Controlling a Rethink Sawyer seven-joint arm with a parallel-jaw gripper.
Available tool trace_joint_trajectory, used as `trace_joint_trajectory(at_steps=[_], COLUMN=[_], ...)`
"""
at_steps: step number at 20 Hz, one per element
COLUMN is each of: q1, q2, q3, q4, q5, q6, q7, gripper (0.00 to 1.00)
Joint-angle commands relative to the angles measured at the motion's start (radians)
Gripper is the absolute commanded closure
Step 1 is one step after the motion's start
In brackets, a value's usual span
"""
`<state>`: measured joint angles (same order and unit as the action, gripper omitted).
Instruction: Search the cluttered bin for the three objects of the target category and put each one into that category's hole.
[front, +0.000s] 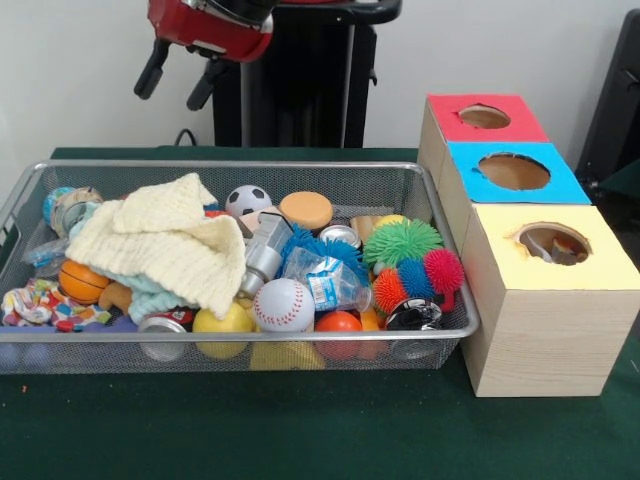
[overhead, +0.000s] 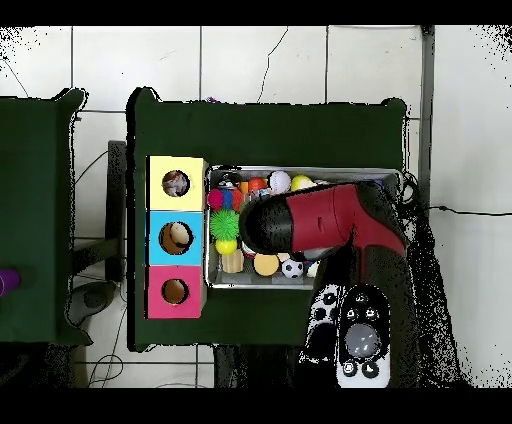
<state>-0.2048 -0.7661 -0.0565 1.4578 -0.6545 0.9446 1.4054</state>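
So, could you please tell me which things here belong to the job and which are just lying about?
Job: hand, open; mesh bin; red hole, blue hole, yellow hole. Which toys count, I cannot tell.
Lying about: cream cloth; purple object at overhead view's left edge.

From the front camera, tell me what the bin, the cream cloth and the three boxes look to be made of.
Bin: silvery wire mesh, likely metal, see-through grid. Cream cloth: soft knitted fabric, ribbed texture, draped folds. Boxes: pale wood or wood-look board with visible grain, matte red, blue and yellow tops.
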Motion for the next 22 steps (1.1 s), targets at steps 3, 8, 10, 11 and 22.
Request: trace_joint_trajectory(at_steps=[3, 8, 10, 11, 22], q1=[-0.065, -0.195, -0.229, -0.240, -0.334], q2=[0.082, 0.167, 0.200, 0.211, 0.282], q3=[0.036, 0.139, 0.175, 0.187, 0.281], q4=[0.023, -0.016, -0.031, -0.037, -0.033], q5=[0.071, 0.113, 0.126, 0.127, 0.093], q6=[-0.099, -0.156, -0.170, -0.173, -0.265], q7=[0.173, -0.021, -0.062, -0.075, -0.103], gripper=[0.00, 0.00, 0.00, 0.00, 0.00])
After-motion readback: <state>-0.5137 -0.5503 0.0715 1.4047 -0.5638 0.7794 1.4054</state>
